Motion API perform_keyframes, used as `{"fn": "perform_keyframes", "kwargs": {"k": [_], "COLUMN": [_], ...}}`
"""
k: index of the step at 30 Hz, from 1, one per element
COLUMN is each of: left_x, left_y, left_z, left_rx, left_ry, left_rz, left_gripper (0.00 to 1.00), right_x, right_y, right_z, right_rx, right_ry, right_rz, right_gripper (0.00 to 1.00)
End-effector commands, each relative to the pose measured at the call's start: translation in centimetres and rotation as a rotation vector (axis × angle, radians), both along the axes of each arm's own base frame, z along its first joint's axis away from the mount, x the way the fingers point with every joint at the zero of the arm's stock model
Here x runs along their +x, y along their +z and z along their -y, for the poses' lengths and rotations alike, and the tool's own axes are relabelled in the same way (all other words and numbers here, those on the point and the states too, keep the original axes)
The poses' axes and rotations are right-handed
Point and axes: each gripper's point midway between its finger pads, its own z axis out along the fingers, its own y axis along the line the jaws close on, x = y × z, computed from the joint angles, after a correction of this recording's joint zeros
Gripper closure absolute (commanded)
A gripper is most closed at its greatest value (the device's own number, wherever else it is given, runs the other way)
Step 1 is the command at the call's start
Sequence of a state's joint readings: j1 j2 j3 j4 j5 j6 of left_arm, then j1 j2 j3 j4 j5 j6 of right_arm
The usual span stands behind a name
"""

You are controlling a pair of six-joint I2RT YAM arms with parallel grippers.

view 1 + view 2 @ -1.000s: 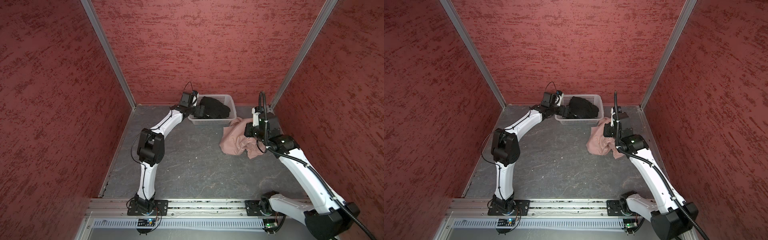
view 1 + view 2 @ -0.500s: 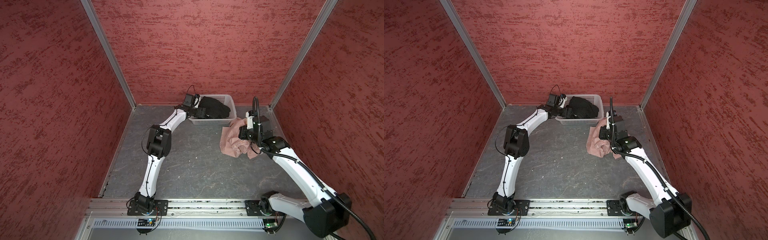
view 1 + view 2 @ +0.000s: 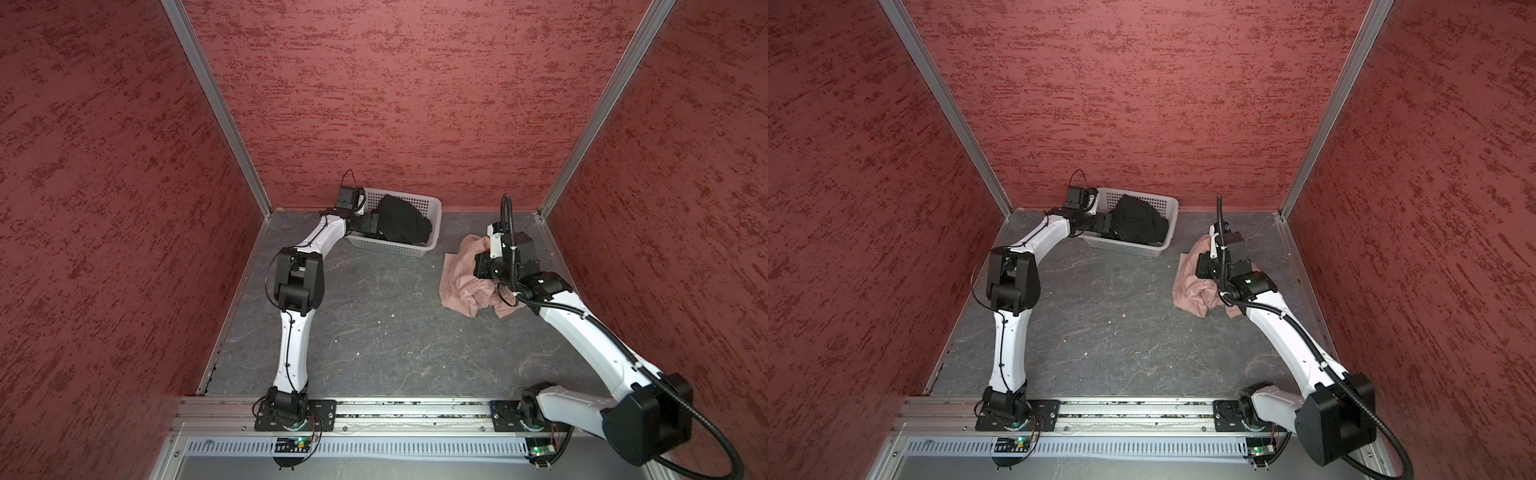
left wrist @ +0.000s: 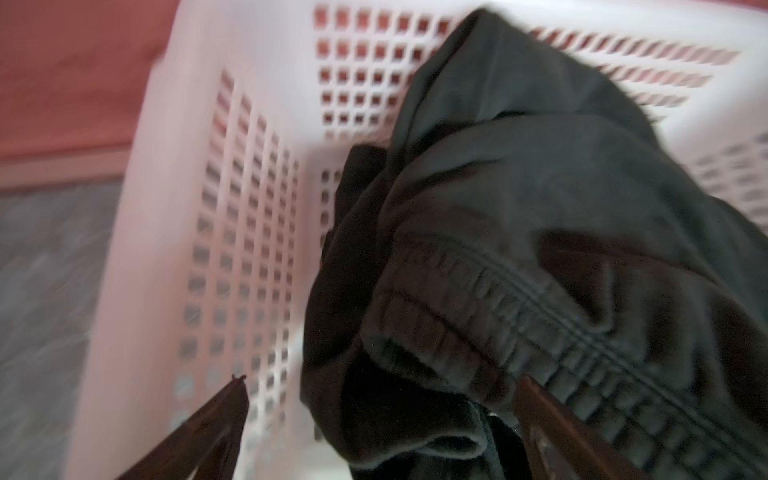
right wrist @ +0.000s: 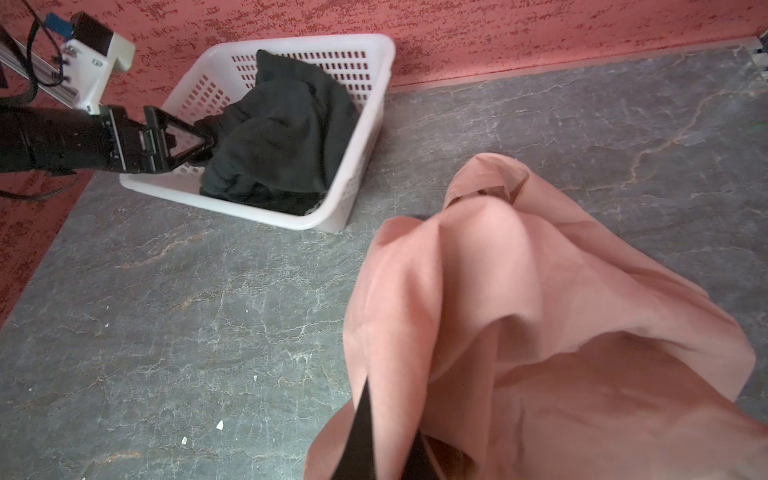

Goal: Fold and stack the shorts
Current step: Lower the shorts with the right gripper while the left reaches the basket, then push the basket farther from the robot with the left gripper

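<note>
Item 1, black shorts: bunched in a heap inside the white perforated basket, which stands on the grey tabletop against the back wall, just above the centre of both top views. The gathered waistband shows in the left wrist view, which is blurred. The heap rises above the basket's rim.

Item 2, left gripper: reaching over the basket's left end. Its jaws stand wide apart, with a fold of the black shorts lying between them. No grip is made. The right wrist view confirms the fingertips at the edge of the black fabric.

Item 3, pink shorts: crumpled on the tabletop at centre right of both top views, clear of the basket and to its lower right. One part is drawn up off the surface; the rest lies flat in loose folds.

Item 4, right gripper: positioned over the pink shorts. Its jaws are closed, pinching the raised pink fabric between the dark fingers.

Neither pair is folded; the two lie well apart.
</note>
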State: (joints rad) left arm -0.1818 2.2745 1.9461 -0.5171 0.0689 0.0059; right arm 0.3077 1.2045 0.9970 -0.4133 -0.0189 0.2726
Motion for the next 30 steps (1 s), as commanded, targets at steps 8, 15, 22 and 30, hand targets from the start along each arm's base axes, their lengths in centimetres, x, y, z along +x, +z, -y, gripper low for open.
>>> {"fn": "perform_keyframes", "kwargs": {"k": [8, 15, 22, 30], "left_x": [-7.0, -7.5, -9.9, -10.4], "left_y": [0.1, 7.1, 10.0, 5.1], "left_z": [-12.8, -13.9, 3.0, 12.2], "left_rx": [0.098, 0.152, 0.047, 0.148], "left_ry": [0.27, 0.346, -0.018, -0.127], "left_rz": [-0.114, -0.006, 0.06, -0.033], "left_gripper": [0.01, 0.01, 0.01, 0.01], "right_x": [1.9, 2.5, 1.9, 0.2], "right_y": [-0.6, -2.1, -4.6, -4.4], "right_z": [-2.5, -5.6, -6.6, -5.2], "right_rx": [0.097, 0.129, 0.112, 0.093], "right_ry": [0.114, 0.21, 0.229, 0.187], "right_rz": [0.015, -0.017, -0.062, -0.052], "right_gripper": [1.0, 1.0, 1.0, 1.0]}}
